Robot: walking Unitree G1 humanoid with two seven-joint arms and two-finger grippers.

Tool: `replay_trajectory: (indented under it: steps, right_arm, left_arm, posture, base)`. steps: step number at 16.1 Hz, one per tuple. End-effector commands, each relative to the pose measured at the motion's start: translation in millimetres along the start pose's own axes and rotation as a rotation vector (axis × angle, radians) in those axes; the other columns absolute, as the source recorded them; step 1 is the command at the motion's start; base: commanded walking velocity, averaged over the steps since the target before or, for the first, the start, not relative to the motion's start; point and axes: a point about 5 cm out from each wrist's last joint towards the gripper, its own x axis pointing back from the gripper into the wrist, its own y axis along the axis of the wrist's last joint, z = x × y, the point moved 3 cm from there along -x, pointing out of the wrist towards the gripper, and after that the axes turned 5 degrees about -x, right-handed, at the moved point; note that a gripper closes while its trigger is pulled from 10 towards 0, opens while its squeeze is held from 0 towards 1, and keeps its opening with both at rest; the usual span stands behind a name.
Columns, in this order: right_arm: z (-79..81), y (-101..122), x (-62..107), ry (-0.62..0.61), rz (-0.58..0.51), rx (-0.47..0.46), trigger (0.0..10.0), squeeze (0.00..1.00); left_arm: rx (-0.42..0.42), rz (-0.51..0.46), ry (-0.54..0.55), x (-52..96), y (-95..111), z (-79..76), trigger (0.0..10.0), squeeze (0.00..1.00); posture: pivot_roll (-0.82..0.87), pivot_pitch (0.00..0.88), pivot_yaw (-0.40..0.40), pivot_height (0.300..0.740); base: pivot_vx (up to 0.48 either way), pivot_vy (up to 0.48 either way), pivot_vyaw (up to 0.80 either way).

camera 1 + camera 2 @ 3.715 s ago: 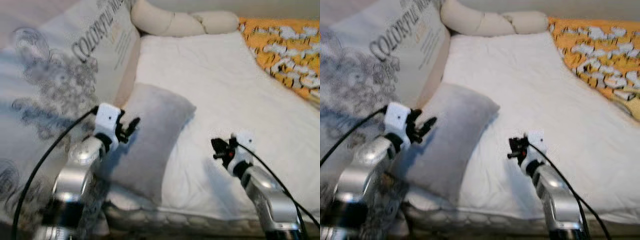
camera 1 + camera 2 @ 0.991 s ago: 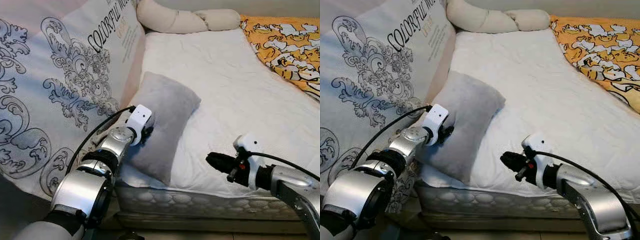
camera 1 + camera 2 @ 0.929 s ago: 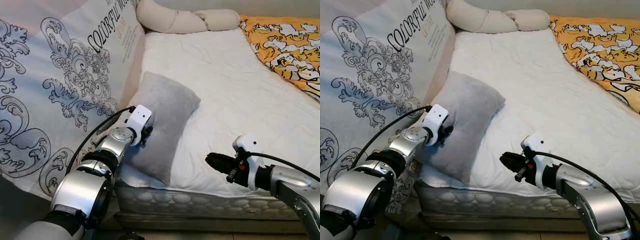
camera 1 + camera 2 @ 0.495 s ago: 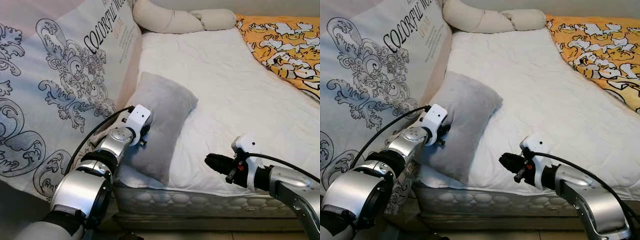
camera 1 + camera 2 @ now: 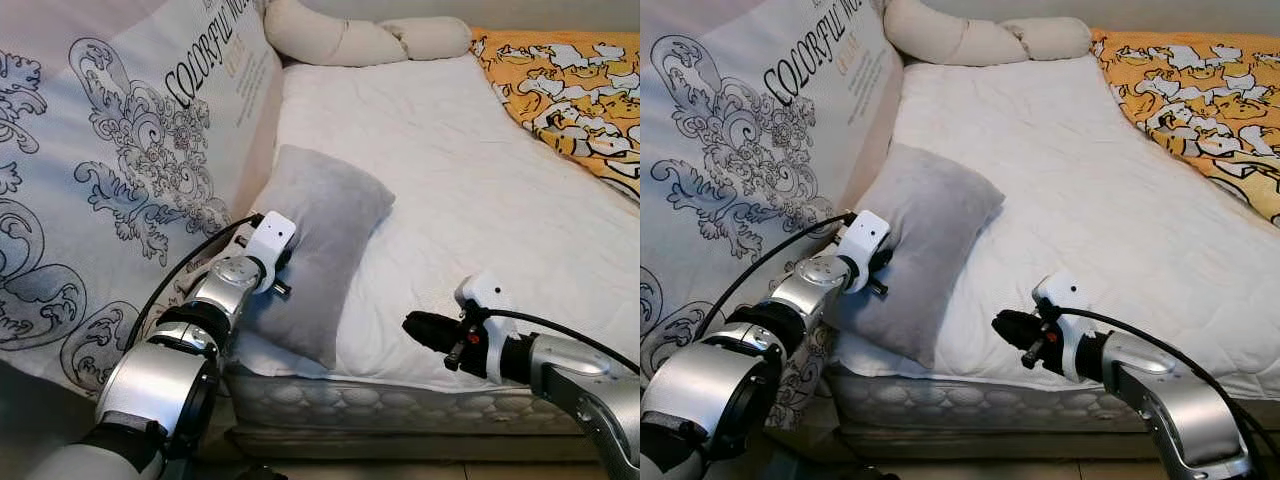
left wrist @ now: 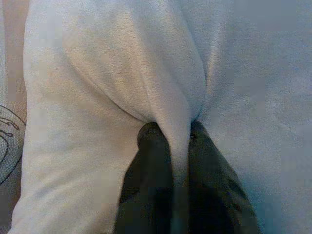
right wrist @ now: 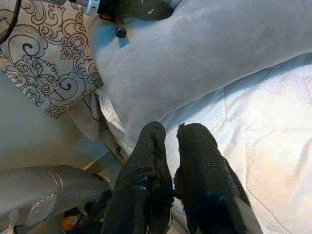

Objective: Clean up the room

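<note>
The robot has two shiny silver arms with black rings at the joints. A thin black cable runs along each arm to a white box at the wrist. Each tool, left (image 6: 170, 146) and right (image 7: 168, 134), has two long black fingers.

We are seeing a soft grey pillow (image 5: 322, 238) lying tilted at the near left edge of the white bed (image 5: 470, 170), its near left side pinched into a fold.

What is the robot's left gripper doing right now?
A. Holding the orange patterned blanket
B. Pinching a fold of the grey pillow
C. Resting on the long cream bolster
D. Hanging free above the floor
B: in the left wrist view the left gripper has its two black fingers closed on a ridge of the grey pillow at the edge of the mattress.
</note>
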Motion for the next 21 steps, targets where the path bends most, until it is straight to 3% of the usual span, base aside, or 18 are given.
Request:
replay_trajectory:
  steps: [1, 7, 10, 11, 12, 17, 18, 21]
  right_arm:
    - [-0.9, 4, -2.0, 0.003, -0.011, 0.019, 10.0, 0.0]
    - [-1.3, 5, -4.0, 0.004, -0.012, 0.024, 10.0, 0.0]
    - [-3.0, 6, -6.1, -0.004, -0.021, 0.028, 10.0, 0.0]
    - [-5.5, 7, -8.1, -0.021, -0.031, 0.026, 10.0, 0.0]
    - [-6.0, 7, -9.1, -0.026, -0.034, 0.025, 10.0, 0.0]
    - [-7.5, 8, -15.2, -0.029, -0.038, 0.024, 10.0, 0.0]
    - [-8.0, 9, -17.1, -0.028, -0.041, 0.027, 10.0, 0.0]
    - [-8.3, 11, -19.7, -0.025, -0.047, 0.031, 10.0, 0.0]
  left_arm:
    - [0.01, 0.07, -0.013, 1.7, -21, -4.4, 0.0, 0.0]
    - [0.015, 0.06, -0.008, 1.7, -19, -3.0, 0.0, 0.0]
    - [0.044, -0.005, 0.037, 1.2, -5, 4.1, 0.0, 0.0]
    - [0.029, -0.128, 0.114, 2.5, 22, 16.6, 0.0, 0.0]
    - [0.008, -0.189, 0.169, 4.9, 35, 25.1, 0.0, 0.0]
    - [-0.053, -0.397, 0.401, 21.1, 83, 56.7, 0.0, 0.0]
    - [-0.087, -0.452, 0.495, 28.6, 97, 66.4, 0.0, 0.0]
    - [-0.12, -0.535, 0.664, 43.0, 116, 81.7, 0.0, 0.0]
  posture:
    - [-0.19, 0.0, 0.084, 0.74]
    - [-0.19, 0.0, 0.084, 0.74]
    - [-0.18, 0.0, 0.088, 0.74]
    - [-0.17, 0.0, 0.091, 0.74]
    - [-0.17, 0.0, 0.091, 0.74]
    - [-0.14, 0.0, 0.079, 0.74]
    - [-0.14, 0.0, 0.078, 0.74]
    - [-0.14, 0.0, 0.081, 0.74]
  base:
    - [0.0, 0.0, 0.0]
    - [0.0, 0.0, 0.0]
    - [0.0, 0.0, 0.0]
    - [0.0, 0.0, 0.0]
    - [0.0, 0.0, 0.0]
    - [0.0, 0.0, 0.0]
    - [0.0, 0.0, 0.0]
    - [0.0, 0.0, 0.0]
